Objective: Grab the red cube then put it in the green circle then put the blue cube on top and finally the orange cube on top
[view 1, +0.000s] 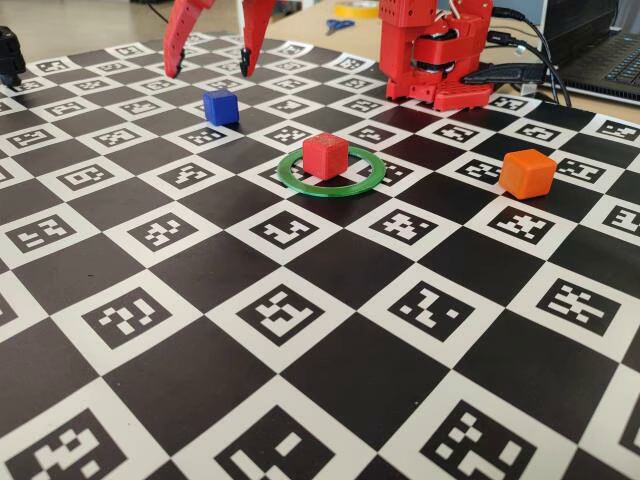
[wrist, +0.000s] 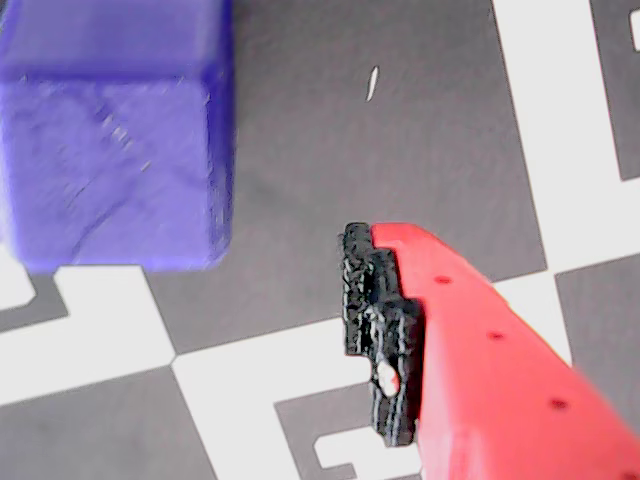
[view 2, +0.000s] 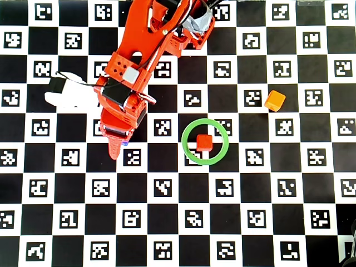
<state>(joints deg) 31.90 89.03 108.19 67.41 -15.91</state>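
Currently, your red cube (view 1: 325, 155) sits inside the green circle (view 1: 331, 186) on the checkered marker board (view 1: 330, 330). In the overhead view the cube (view 2: 204, 142) lies near the middle of the ring (view 2: 205, 141), with bare board between it and the rim on all sides. The ring lies flat. The cube has no long axis; in the fixed view one face is turned towards the camera and its edges run slightly askew to the board's squares.

The blue cube (view 1: 221, 107) stands on the board to the left of the ring and farther back in the fixed view, well apart from it. The orange cube (view 1: 527, 173) stands to the right of the ring, also apart, with a vertical edge turned partly towards the camera.

Your gripper (view 1: 210, 68) hangs above and just behind the blue cube in the fixed view, both red fingers pointing down, spread wide, holding nothing. In the wrist view the blue cube (wrist: 115, 135) fills the upper left, one red finger (wrist: 480, 350) with its black pad sits lower right, and a gap of board separates the two. In the overhead view the arm (view 2: 139, 72) covers almost all of the blue cube.
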